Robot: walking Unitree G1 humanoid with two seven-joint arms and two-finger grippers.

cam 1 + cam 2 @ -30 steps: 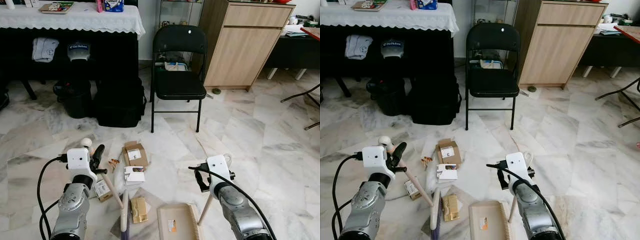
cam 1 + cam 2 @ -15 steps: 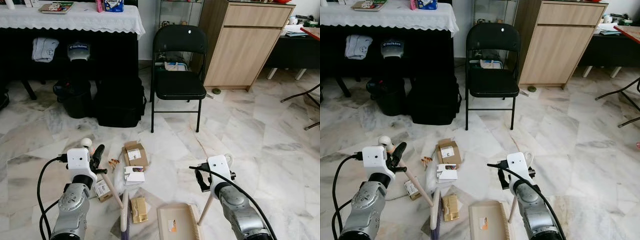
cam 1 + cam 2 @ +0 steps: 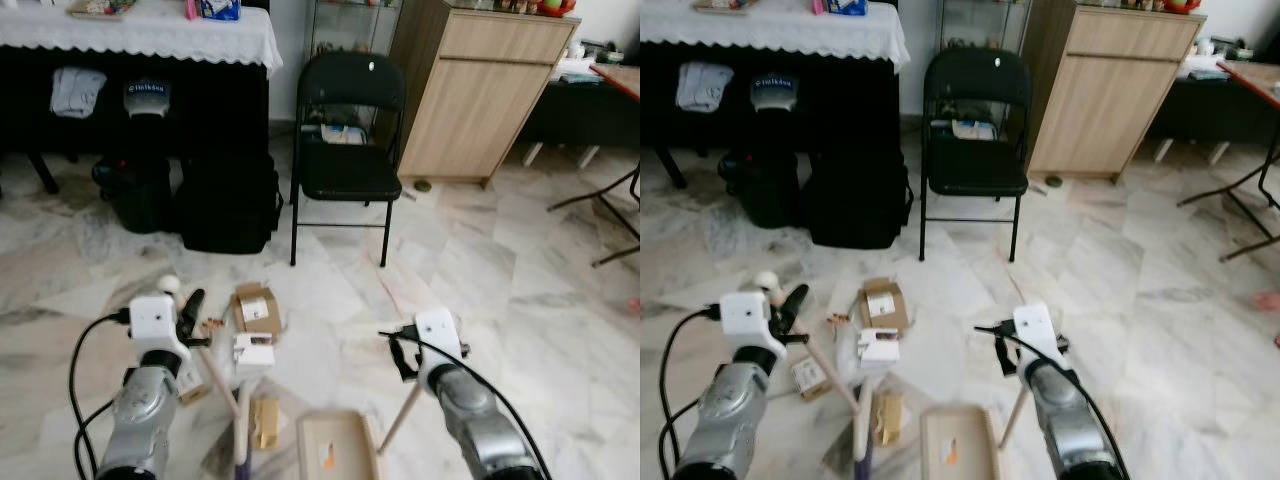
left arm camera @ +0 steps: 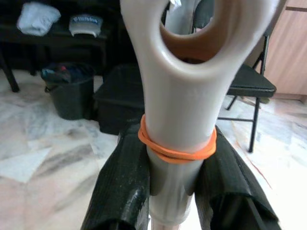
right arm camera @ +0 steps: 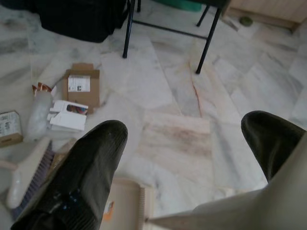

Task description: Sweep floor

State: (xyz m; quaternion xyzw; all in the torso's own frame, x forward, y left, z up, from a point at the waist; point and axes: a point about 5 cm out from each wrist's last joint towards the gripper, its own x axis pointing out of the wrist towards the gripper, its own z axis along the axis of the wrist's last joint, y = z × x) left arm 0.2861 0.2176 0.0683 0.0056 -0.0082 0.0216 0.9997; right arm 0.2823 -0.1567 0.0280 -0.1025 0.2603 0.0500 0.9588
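We clamp the broom [image 3: 238, 400] in our left jaws [image 4: 175, 167], the dustpan [image 3: 338, 452] handle at our open right jaws [image 5: 192, 158], boxes [image 3: 256, 310] beyond the dustpan awaiting sweeping.

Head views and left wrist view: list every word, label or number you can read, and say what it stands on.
No text reads for certain.
Blue lettering on the grey cap: blurred.
White label on the open cardboard box: too small.
Print on the blue box: blurred.
Orange sticker on the dustpan: too small.
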